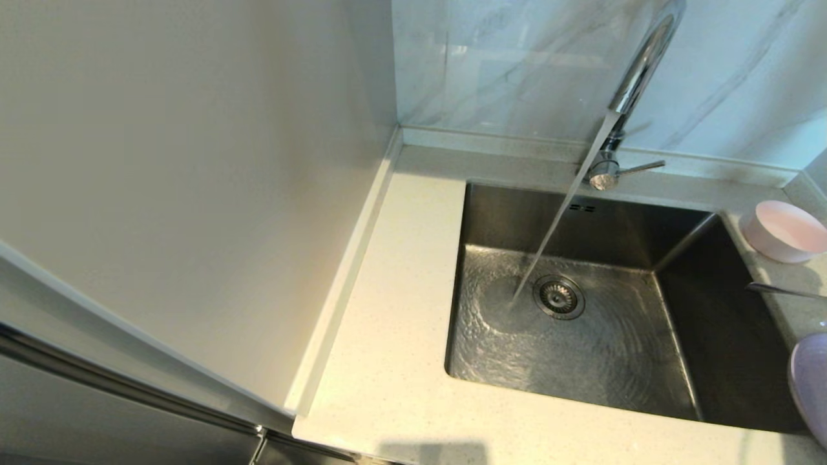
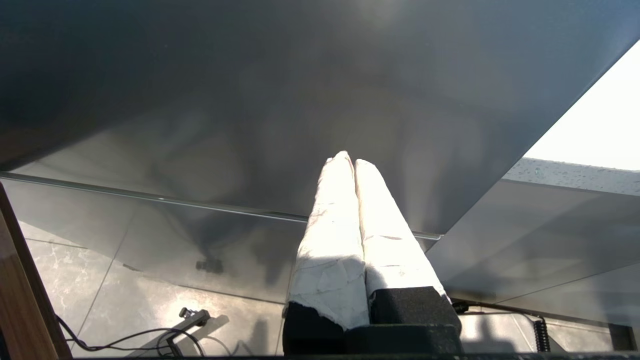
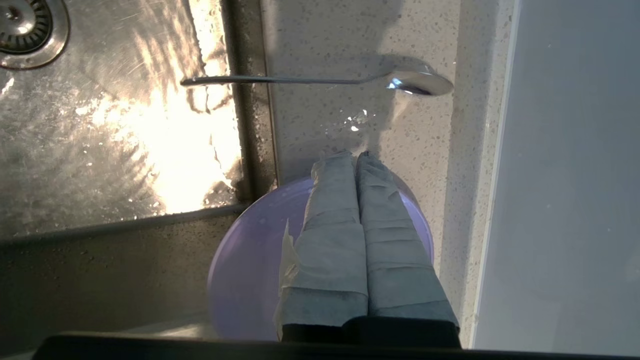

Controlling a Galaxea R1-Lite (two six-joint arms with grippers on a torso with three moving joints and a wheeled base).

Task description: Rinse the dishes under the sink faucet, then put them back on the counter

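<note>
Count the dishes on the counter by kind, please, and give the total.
Pink bowl: 1
Lilac plate: 1
Metal spoon: 1
Total: 3, all on the counter on the sink's right side.

Sunlight is glaring off the wet floor of the brushed steel sink and bleaching the left gripper's white-wrapped fingers. The cream speckled counter is glowing softly, while a grey shadow is crossing its front edge.
</note>
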